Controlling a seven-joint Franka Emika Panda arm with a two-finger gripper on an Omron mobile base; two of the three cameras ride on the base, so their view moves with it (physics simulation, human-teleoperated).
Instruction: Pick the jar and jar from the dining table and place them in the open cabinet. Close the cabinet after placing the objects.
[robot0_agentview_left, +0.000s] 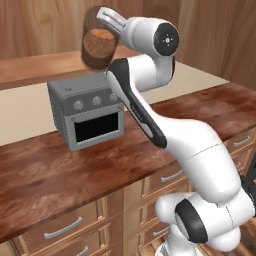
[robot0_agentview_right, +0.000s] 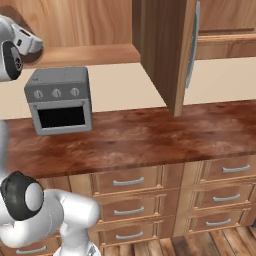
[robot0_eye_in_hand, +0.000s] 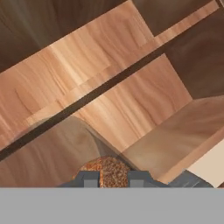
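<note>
Step in hand: carrying a jar to the cabinet for placing. Tool is raised high above the grey oven, clamped on the slim jar w/ light-brown powder; jar hangs tilted in the grip, well clear of the counter below. In the hand view the jar's powder sits between the two dark fingertips, confirming a closed grip on it.

Cabinet: in the right base view a door stands open, edge-on to the camera, long silver handle on its face. The hand view looks at brown wood panels and a dark slanting line, which I judge to be the cabinet interior w/ shelf, though the roll of that view makes it hard to be sure which surface is shelf and which is wall.

Progress, as judged: this jar not yet set down; door not yet shut. No sign of the 2nd jar here, so can't say whether it is done or pending.

Next move calls for: advance the jar into the opening, level it upright, lower onto the shelf, release only once seated. Risk: tilted jar may tip on release.

Hidden / unclear:
- Tool itself is cut off at the left edge in the right base view.
- Cabinet opening is seen in both base views, but gap between jar and shelf can't be judged.
- Jar lid is obscured by the tool.
</note>
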